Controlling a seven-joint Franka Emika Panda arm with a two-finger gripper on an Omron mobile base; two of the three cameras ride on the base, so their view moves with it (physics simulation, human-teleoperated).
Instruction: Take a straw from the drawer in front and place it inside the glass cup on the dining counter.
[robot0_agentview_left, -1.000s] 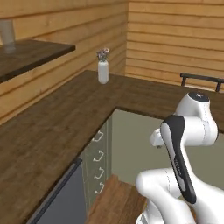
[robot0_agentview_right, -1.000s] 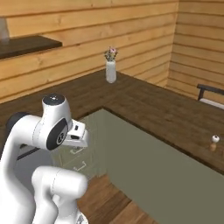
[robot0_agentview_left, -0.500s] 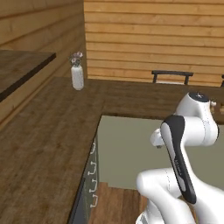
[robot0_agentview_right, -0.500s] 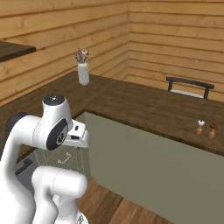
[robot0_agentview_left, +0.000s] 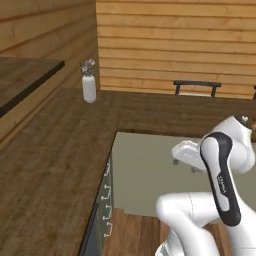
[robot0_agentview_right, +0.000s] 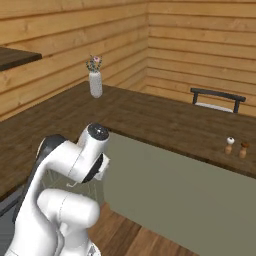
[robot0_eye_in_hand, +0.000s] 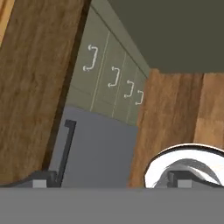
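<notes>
My gripper (robot0_eye_in_hand: 111, 180) points down at the kitchen floor, open wide, with nothing between its fingertips (robot0_eye_in_hand: 43, 179). The hand (robot0_agentview_left: 187, 152) hangs tucked in front of the arm, above the gap between the counters. A row of pale sage-green drawer fronts (robot0_eye_in_hand: 105, 78) with small white handles sits under the left countertop, all shut; I cannot tell whether the drawer is one of them. The dining counter (robot0_agentview_right: 160, 122), dark-brown wood planks on a sage-green base (robot0_agentview_right: 195, 195), runs across ahead. The straw and the glass cup are out of view.
A white vase with flowers (robot0_agentview_left: 89, 85) stands at the counter's far corner. Two small shakers (robot0_agentview_right: 236, 147) sit on the right. A dark chair (robot0_agentview_right: 217, 97) is behind the counter. A grey panel with a dark bar handle (robot0_eye_in_hand: 92, 148) lies beside the drawers. A dark shelf (robot0_agentview_left: 25, 80) juts out at left.
The whole scene has slid left in both base views, so the base has turned; a second shaker came into view. The arm changes its pose and the gripper stays open.
</notes>
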